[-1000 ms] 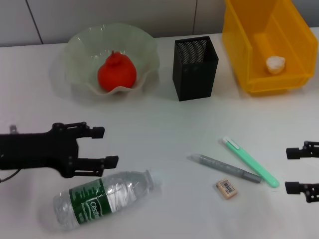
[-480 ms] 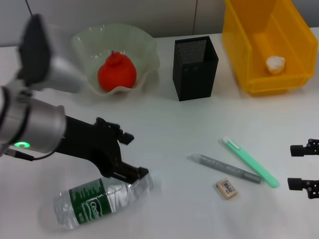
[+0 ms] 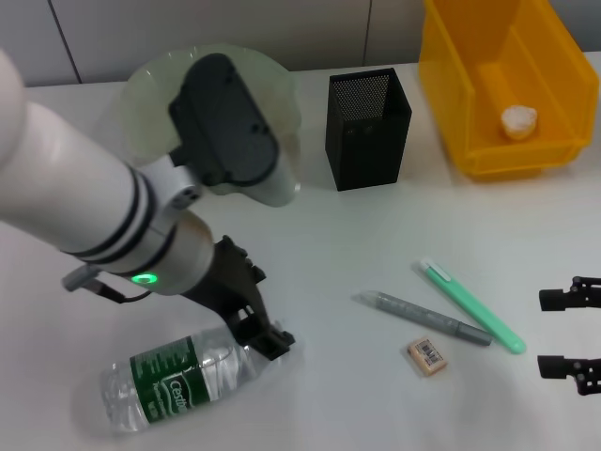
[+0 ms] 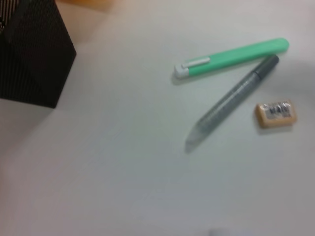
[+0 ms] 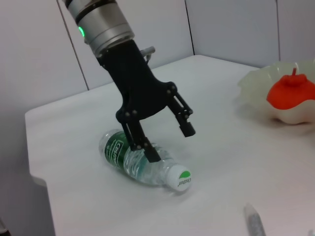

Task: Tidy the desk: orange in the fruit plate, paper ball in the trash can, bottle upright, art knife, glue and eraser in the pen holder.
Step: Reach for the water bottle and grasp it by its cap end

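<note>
Bottle (image 3: 183, 378), clear plastic with a green label and a white-and-green cap, lies on its side at the near left of the table (image 3: 310, 244), and the left gripper (image 3: 258, 319) hangs over its cap end with fingers spread apart, one fingertip (image 5: 151, 156) touching the shoulder. To the right lie the tan eraser (image 3: 426, 357) with its barcode label, a grey glue stick (image 3: 423, 318) and a green art knife (image 3: 472, 305), with the right gripper (image 3: 570, 333) parked, fingers apart, at the table's right edge. Farther back stand the black mesh pen holder (image 3: 368, 129), the pale-green fruit plate (image 5: 275, 93) holding the red-orange orange (image 5: 291, 92), and the yellow trash can (image 3: 507, 85) with the white paper ball (image 3: 518, 120) inside.
</note>
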You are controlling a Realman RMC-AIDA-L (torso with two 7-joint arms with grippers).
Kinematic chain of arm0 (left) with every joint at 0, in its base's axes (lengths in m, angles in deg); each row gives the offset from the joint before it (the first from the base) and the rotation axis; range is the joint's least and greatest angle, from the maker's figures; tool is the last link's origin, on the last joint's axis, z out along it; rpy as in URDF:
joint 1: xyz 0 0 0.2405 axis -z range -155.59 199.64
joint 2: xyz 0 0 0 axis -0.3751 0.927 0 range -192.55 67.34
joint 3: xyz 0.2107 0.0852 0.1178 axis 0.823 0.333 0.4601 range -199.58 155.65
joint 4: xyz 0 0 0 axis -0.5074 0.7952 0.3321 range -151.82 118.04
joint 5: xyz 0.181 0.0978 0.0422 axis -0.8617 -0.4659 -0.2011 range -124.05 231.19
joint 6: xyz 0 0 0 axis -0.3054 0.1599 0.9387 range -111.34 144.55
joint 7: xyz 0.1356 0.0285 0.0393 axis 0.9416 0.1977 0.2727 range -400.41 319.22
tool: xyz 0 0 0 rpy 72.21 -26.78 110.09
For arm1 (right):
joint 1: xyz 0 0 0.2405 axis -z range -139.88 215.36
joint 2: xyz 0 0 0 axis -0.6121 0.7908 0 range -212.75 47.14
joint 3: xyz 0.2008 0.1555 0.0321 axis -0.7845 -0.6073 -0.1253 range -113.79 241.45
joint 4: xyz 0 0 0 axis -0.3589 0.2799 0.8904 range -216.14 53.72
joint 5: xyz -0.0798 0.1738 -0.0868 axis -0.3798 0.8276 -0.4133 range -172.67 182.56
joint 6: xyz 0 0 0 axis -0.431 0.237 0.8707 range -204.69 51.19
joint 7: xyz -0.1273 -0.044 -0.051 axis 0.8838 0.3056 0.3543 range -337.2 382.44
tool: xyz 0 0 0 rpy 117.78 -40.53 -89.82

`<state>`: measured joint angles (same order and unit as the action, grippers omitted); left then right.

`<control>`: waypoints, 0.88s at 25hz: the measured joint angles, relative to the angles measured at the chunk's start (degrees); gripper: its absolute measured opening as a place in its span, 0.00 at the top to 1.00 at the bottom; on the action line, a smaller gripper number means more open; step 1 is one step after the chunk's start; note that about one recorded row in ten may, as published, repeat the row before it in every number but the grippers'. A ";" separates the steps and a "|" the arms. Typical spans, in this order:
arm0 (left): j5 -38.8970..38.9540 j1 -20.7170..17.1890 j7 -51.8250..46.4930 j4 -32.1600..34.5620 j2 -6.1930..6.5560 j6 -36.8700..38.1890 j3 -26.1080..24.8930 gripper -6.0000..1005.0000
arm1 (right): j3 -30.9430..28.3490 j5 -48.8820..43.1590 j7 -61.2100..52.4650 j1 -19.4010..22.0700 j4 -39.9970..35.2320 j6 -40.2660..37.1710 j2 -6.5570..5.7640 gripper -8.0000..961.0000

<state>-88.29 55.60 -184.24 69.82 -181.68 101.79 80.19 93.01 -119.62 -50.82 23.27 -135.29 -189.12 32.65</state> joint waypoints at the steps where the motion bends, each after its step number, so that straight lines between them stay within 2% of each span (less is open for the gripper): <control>1: -0.41 0.39 -1.21 0.00 -0.02 -0.58 0.97 0.16 | 0.00 -0.21 0.21 -0.03 0.01 0.04 0.11 0.15; 8: -3.42 3.72 -8.71 -1.31 -0.10 -2.53 11.33 0.16 | -0.03 -1.86 1.72 -0.92 0.58 0.94 0.53 0.15; 12: -3.88 4.04 -9.39 -1.42 -0.10 -2.59 12.25 0.16 | 0.00 -1.94 2.17 -1.34 1.41 0.94 0.57 0.15; 17: -4.63 5.02 -10.82 -3.96 -0.11 -3.81 13.72 0.16 | 0.00 -1.94 2.19 -1.50 1.56 0.93 0.90 0.15; 19: -5.15 5.40 -10.83 -7.42 -0.11 -6.48 14.29 0.16 | 0.00 -1.94 2.19 -1.55 1.56 0.93 0.96 0.15; 22: -5.24 5.42 -10.79 -7.81 -0.11 -6.86 14.36 0.16 | 0.00 -1.94 2.19 -1.71 1.55 0.91 1.04 0.15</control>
<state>-93.53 61.02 -195.03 62.01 -181.78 94.93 94.55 93.01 -121.56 -48.63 21.56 -133.74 -188.21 33.69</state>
